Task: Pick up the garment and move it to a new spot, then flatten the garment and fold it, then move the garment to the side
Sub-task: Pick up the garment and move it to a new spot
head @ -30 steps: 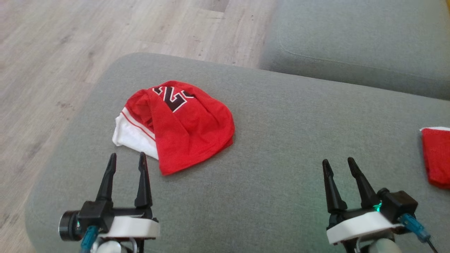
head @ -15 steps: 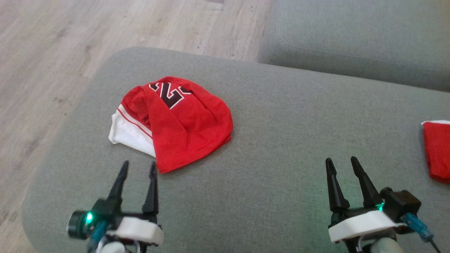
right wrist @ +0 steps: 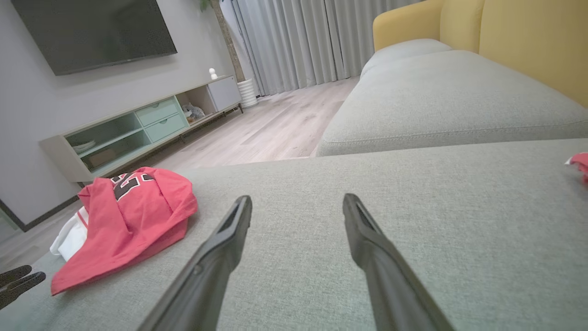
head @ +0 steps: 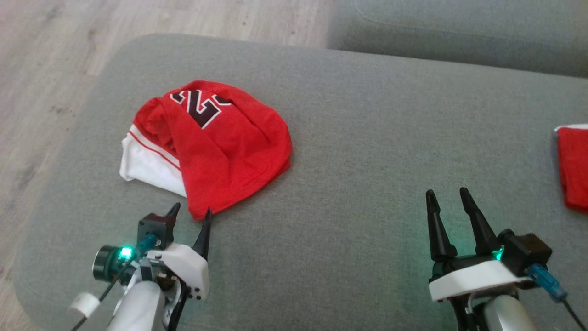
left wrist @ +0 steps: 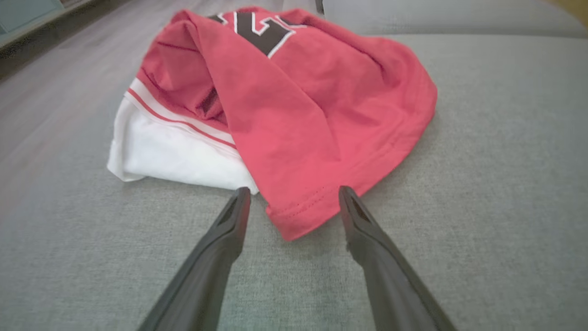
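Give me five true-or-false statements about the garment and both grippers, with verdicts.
1. The red garment lies crumpled on the grey cushion. True.
2. The left gripper is shut on the garment's corner. False: its jaws stand open, with the near corner between them.
3. The right gripper is open, apart from the garment. True.
4. The garment's white part faces the right gripper. False: it lies on the robot's left side.
5. A second red cloth lies on the cushion to the robot's right. True.
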Motion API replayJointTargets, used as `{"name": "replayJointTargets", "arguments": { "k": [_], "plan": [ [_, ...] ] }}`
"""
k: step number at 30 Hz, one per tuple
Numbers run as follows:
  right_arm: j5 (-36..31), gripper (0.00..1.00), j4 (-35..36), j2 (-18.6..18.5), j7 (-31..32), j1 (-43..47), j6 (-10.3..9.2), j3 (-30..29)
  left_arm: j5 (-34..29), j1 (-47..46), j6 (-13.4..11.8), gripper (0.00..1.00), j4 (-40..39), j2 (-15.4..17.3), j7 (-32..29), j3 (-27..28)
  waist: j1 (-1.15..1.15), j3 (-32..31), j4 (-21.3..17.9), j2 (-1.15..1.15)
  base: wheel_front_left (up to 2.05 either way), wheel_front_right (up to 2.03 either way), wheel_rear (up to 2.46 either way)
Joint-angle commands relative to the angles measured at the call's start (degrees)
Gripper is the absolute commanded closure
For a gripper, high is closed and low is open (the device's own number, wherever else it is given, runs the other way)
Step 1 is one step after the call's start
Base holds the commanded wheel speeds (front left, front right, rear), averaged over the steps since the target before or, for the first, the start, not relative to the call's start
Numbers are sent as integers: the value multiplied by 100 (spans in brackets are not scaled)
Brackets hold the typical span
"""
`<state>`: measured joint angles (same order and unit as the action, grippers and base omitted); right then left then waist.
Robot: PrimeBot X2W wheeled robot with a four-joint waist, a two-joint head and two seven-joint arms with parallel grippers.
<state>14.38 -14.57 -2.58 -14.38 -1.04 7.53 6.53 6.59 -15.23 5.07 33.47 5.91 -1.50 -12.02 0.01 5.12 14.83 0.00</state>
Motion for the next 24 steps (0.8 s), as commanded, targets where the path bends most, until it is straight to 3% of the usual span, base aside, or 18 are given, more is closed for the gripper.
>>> {"name": "replayJointTargets", "arguments": {
  "k": [1, 12, 14, 15, 24],
  "plan": [
    [-64, 0, 198, -30, -62, -261, -4, 131, 45, -350, 3, 0, -91, 142, 9, 150, -1, 86, -77, 0, 0, 0, 0],
    [-92, 0, 217, -30, -62, -399, -4, 152, 314, -816, 3, 0, 803, 101, -265, 211, -1, 293, -392, 0, 0, 0, 0],
    [-85, 0, 215, -30, -62, -411, -4, 146, 377, -859, 46, 72, 912, 93, -330, 186, -1, 298, -439, 0, 0, 0, 0],
    [-82, 0, 214, -30, -62, -417, -4, 141, 411, -879, 64, 100, 941, 86, -328, 178, -1, 298, -456, 0, 0, 0, 0],
    [-21, 0, 167, -30, -62, -412, -4, 166, 613, -988, 187, 100, 492, 3, 291, -46, -1, 77, -678, 0, 0, 0, 0]
  ]
}}
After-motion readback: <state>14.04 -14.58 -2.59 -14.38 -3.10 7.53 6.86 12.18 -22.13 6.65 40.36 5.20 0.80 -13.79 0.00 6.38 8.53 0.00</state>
